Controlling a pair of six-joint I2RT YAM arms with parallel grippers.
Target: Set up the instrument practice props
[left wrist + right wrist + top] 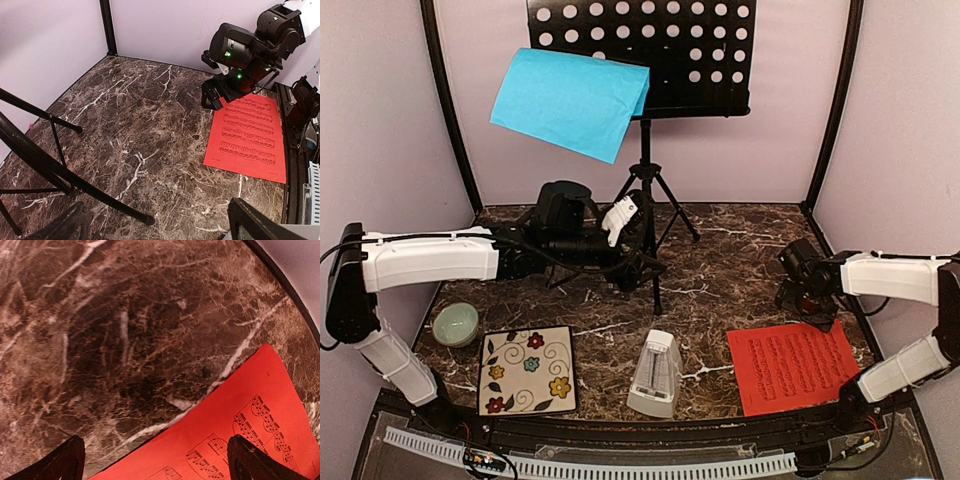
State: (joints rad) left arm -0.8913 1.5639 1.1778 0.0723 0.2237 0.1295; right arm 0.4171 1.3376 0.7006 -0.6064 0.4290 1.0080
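Black tripod music stand with hole-perforated desk (690, 40) is standing upright at the back of the dark marble-patterned table (720, 280). Blue paper music sheet (570, 100) is leaning on the desk's left part, overhanging its left edge and tilting down to the right; the side showing is plain blue. Red paper music sheet (792, 366) is lying flat at the front right, carrying black staves of printed notes, with a small mark by one corner too fine to read. Small white pyramid-shaped metronome (655, 375) is standing upright at front centre, near the red sheet but apart from it; any marking on its face is too small to read. Left gripper (160, 222) is hanging beside the tripod legs, jaws spread wide, nothing between them. Right gripper (160, 462) is hovering over the red sheet's far edge, jaws likewise wide and holding nothing. Pale green bowl (455, 323) and square flower-patterned tile (527, 369) are sitting at front left.
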